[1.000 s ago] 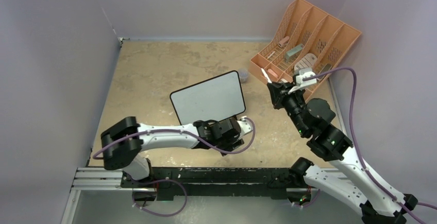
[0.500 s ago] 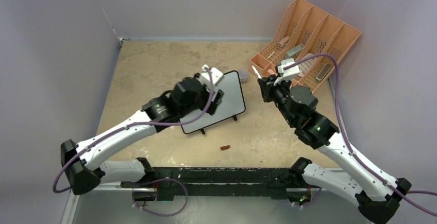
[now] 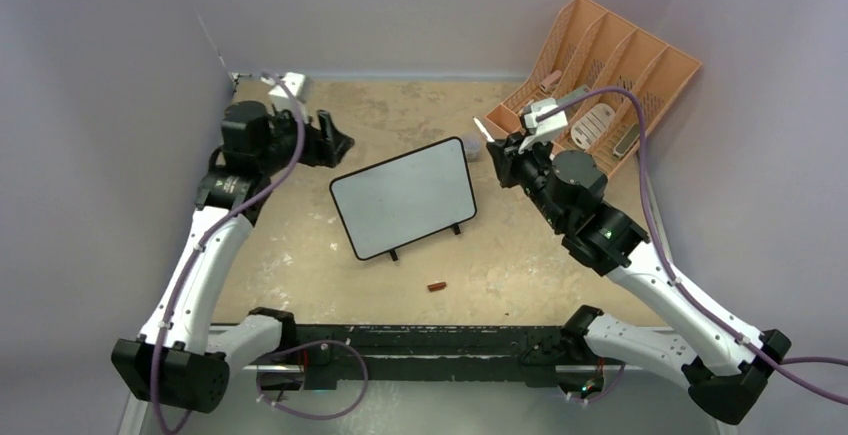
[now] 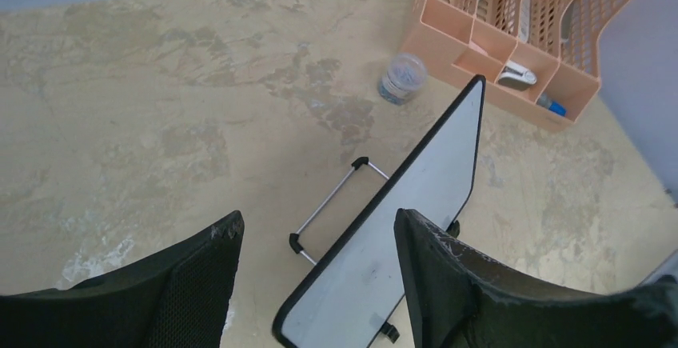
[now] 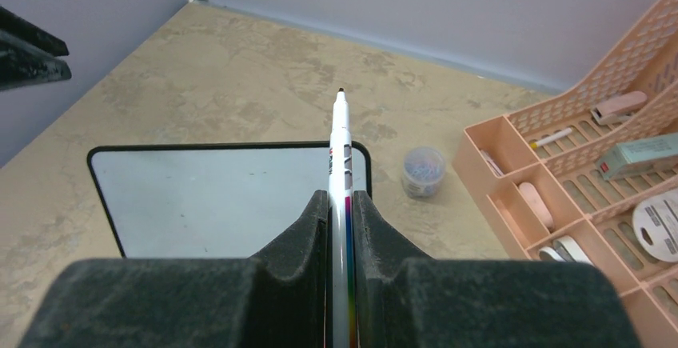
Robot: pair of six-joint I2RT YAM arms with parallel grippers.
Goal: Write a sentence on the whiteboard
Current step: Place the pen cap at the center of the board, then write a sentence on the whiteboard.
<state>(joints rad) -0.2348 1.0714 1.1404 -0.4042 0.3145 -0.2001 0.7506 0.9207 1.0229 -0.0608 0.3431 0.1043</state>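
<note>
The whiteboard (image 3: 405, 195) is standing in the middle of the table (image 3: 520, 255). It is resting on its small black feet and leaning back on a wire stand (image 4: 332, 204), so its blank face is tilting up toward the arms, which suits writing. Its long axis is running across the table, from the near left corner out to the far right one, and that far right corner is sitting just beside a little jar (image 3: 472, 145).

Just to the right of the board, the right gripper (image 3: 503, 158) is clamping a marker (image 5: 342, 164) tightly between its fingers. The marker's length is running straight out from the wrist, and its bare dark tip is pointing over the board's top edge, probably lining up for the first stroke. The left gripper (image 3: 335, 140) is hanging spread and empty near the board's far left corner, likely leaving room. A peach organizer (image 3: 600, 75) is sitting in the far right corner, and a small brown piece (image 3: 437, 286) is lying in front of the board.
</note>
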